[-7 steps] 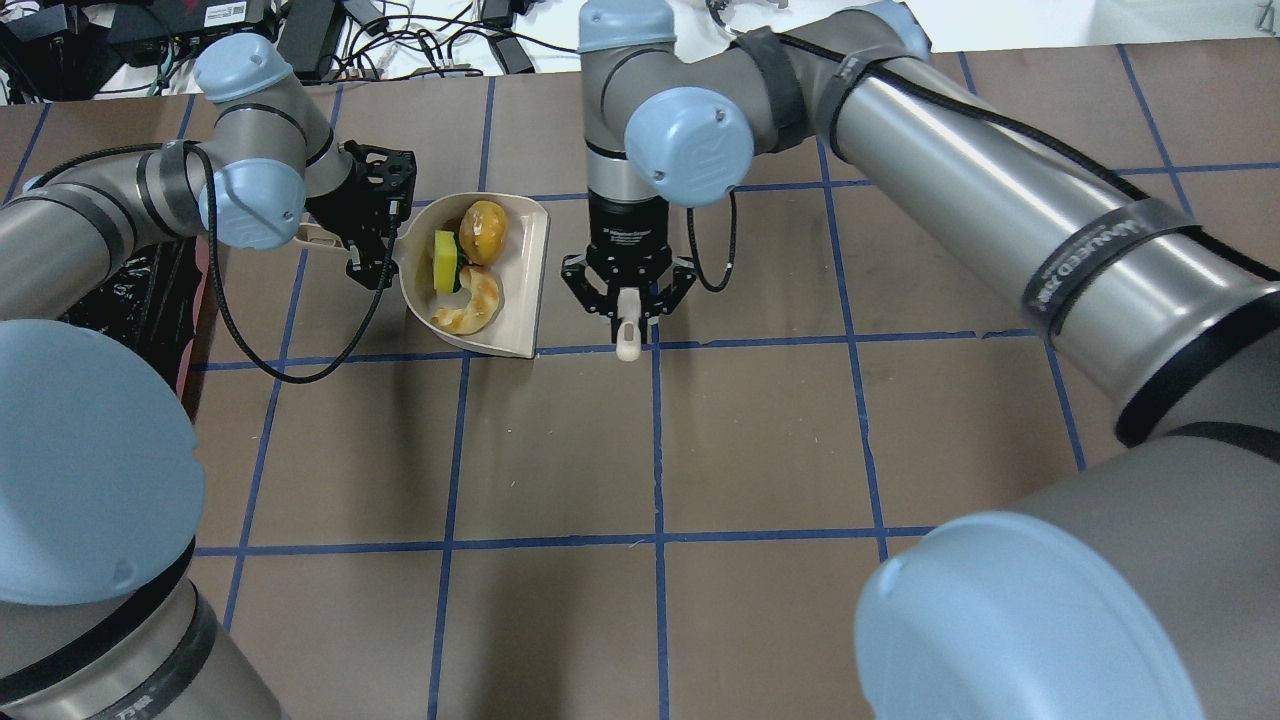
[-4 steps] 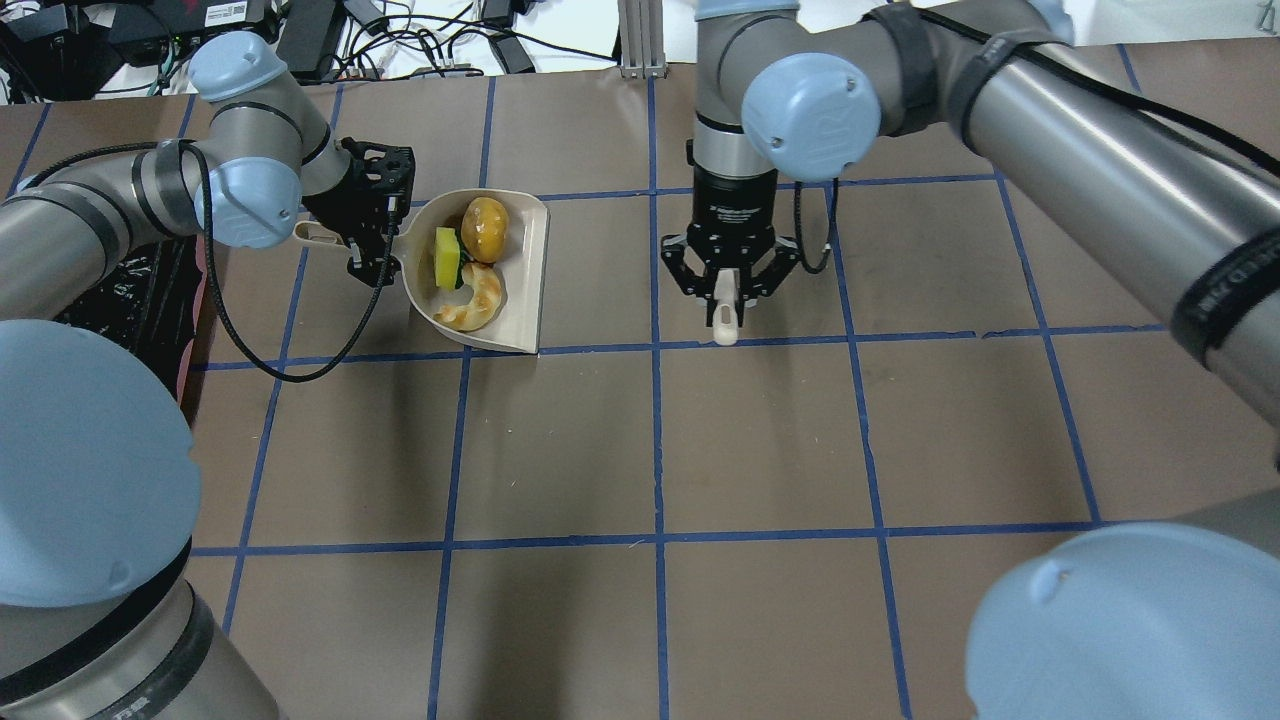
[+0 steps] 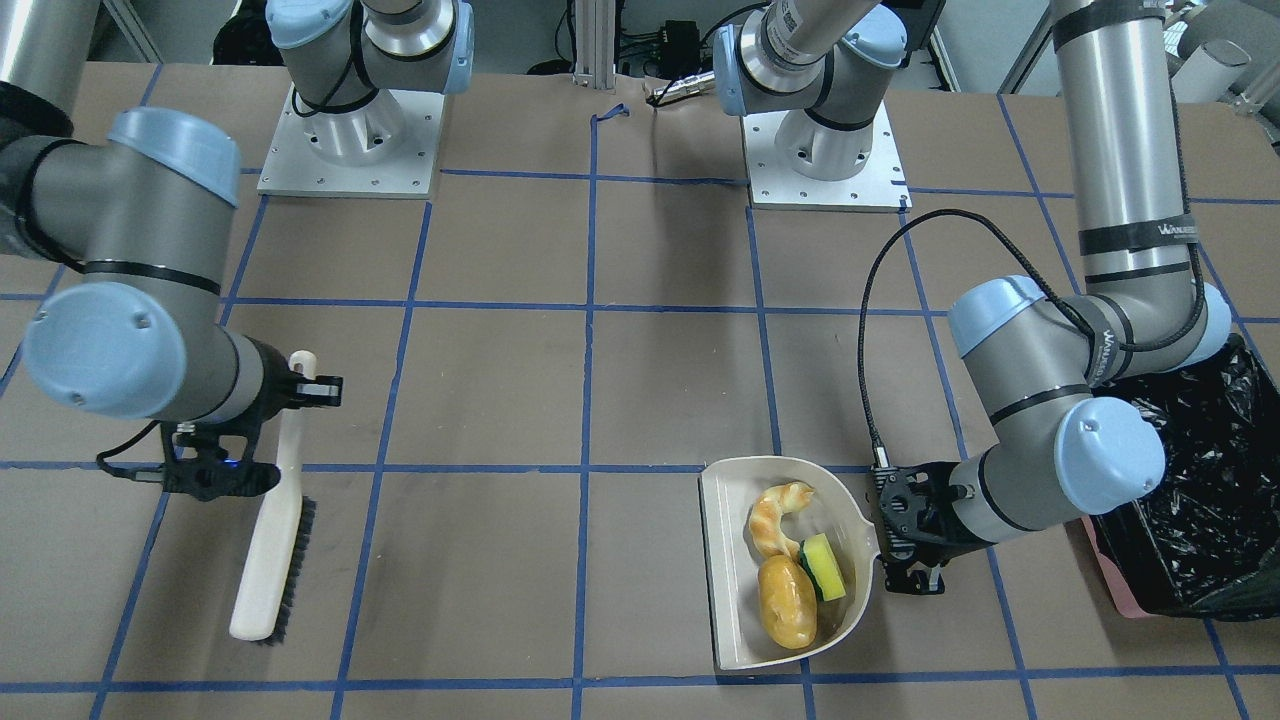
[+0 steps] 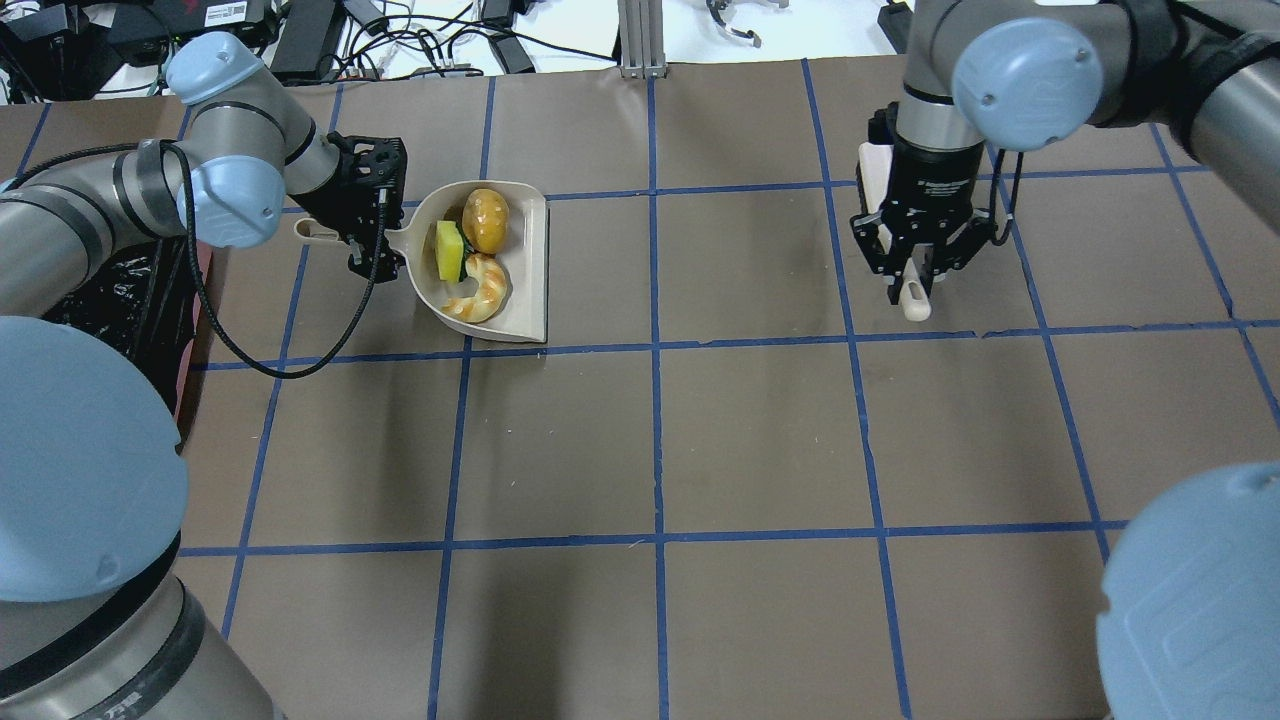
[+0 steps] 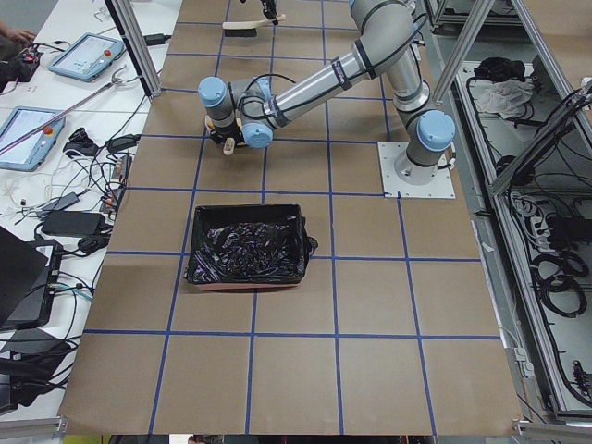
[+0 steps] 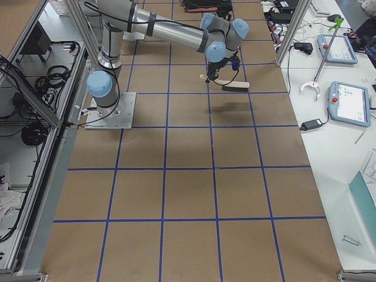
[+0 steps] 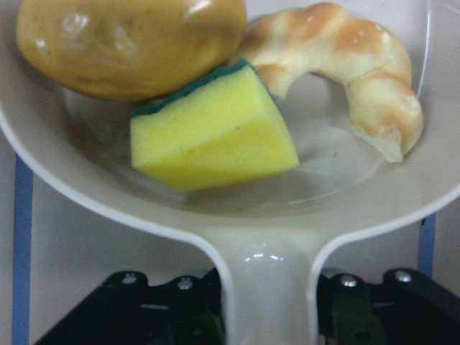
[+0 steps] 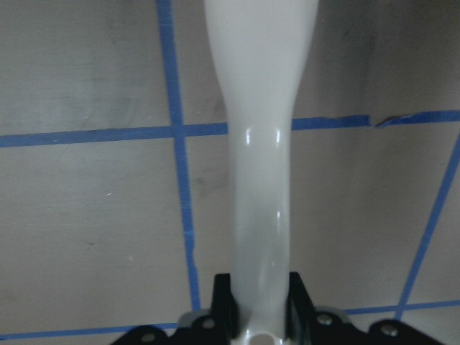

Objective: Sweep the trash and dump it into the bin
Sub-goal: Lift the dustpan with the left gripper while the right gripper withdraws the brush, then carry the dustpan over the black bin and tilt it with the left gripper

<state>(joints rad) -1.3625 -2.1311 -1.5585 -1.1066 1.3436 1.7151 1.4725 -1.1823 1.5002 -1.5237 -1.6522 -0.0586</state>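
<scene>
Presently the left gripper is clamped on the handle of a flat beige plastic dustpan, its jaws shut from either side of the handle, as the left wrist view shows. All three pieces of trash lie inside the pan: a glossy yellow-brown potato-like lump, a small yellow sponge with a green side leaning against it, and a curved golden croissant next to both. The right gripper, well apart on the other side of the brown table with blue tape lines, grips the pale handle of a long brush with dark bristles, held clear of the surface. The rectangular pink bin, lined with a crinkly black plastic bag, stands near the left arm's elbow, apart from the dustpan.
</scene>
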